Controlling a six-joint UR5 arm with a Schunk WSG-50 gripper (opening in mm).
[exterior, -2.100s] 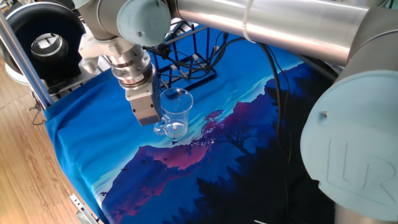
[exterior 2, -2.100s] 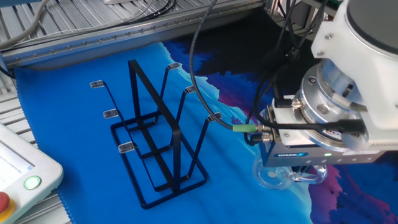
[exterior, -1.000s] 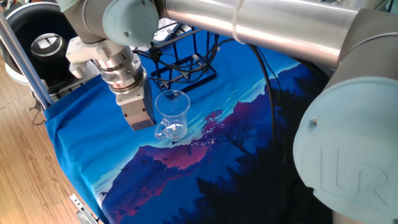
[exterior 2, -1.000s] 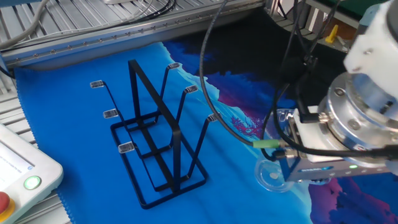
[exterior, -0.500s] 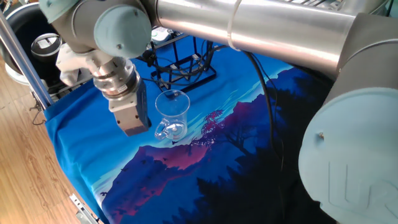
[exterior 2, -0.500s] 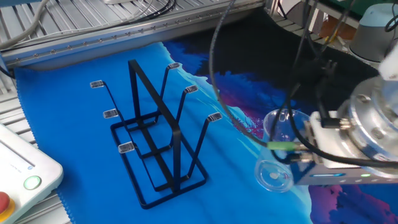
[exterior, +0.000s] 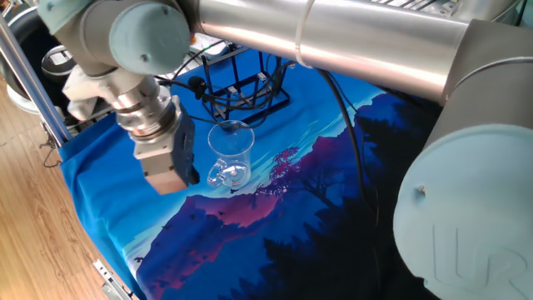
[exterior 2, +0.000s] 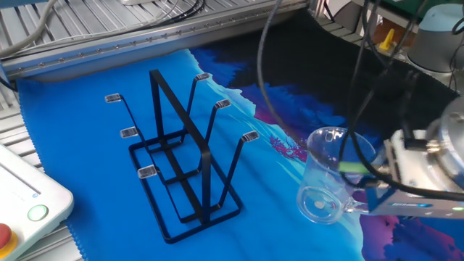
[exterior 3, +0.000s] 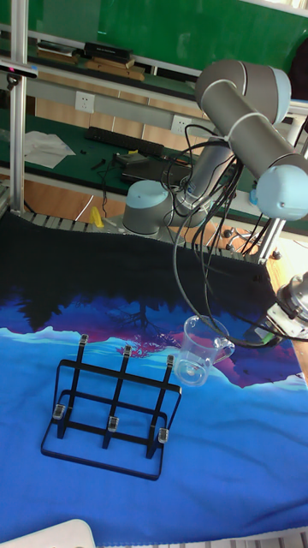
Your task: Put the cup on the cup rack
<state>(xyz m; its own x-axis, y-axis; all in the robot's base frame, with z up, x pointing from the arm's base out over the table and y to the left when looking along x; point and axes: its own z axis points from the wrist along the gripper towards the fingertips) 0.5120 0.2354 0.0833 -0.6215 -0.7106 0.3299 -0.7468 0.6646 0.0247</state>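
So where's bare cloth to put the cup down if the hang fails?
Bare blue cloth lies between the cup rack and the cup, and in front of the rack toward the near edge in the tall fixed view. It is crowded beside the cup's handle, where the gripper and cables hang.

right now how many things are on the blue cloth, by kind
Cup: 1
Rack: 1
Total: 2
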